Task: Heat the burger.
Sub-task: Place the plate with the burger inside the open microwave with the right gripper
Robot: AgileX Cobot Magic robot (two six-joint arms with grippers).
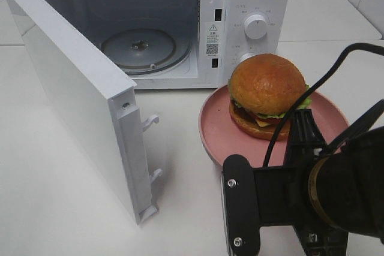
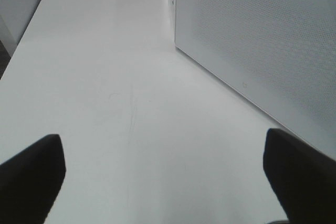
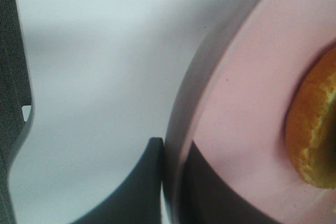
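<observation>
as the right tool [image 3: 176, 182] clamps the burger's [image 1: 267, 91] pink plate [image 1: 216, 130] above the white table [image 1: 60, 196], the left tool [image 2: 163, 174] gapes.

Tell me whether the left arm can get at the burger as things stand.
Probably not directly: the open microwave door stands between the left gripper and the burger, so it would have to go round or over it.

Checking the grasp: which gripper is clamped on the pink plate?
The right gripper: its fingers pinch the pink plate at its rim, one inside, one outside. The left gripper hangs open over the white table.
</observation>
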